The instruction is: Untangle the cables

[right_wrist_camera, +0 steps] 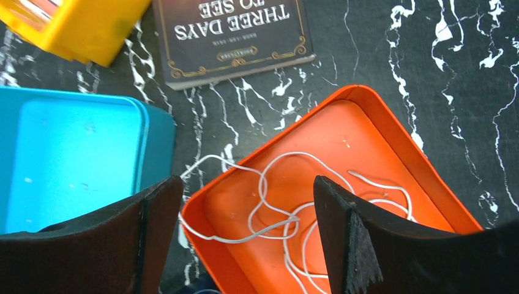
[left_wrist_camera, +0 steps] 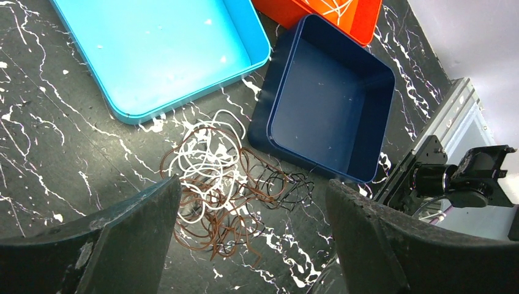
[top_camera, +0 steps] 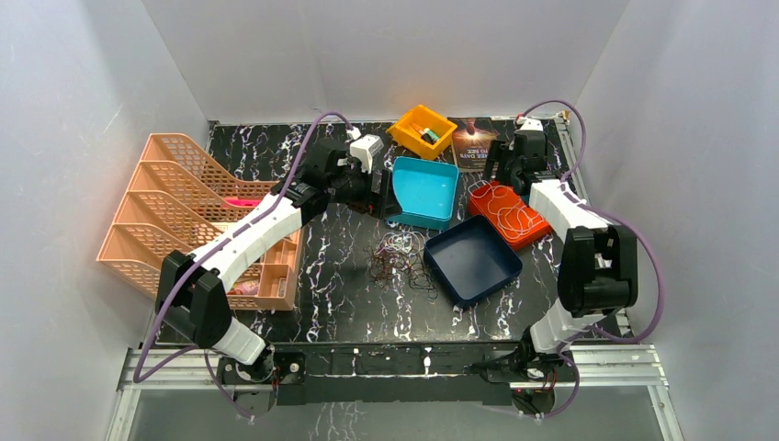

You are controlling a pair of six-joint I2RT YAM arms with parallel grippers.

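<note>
Clearly, book (right_wrist_camera: 232,37) reading "THREE DAYS TO SEE", cables (left_wrist_camera: 211,184)

The white left arm with black joints (top_camera: 248,234) stretches from the lower left of the top view up toward the upper centre. Its black two-finger left gripper (left_wrist_camera: 250,202) points to the right and partly down, the jaws spread wide with nothing gripped between them. The white-and-black right arm (top_camera: 588,266) folds sharply at the right side. Its black right gripper (right_wrist_camera: 245,196) is also spread wide and grips nothing.
</note>
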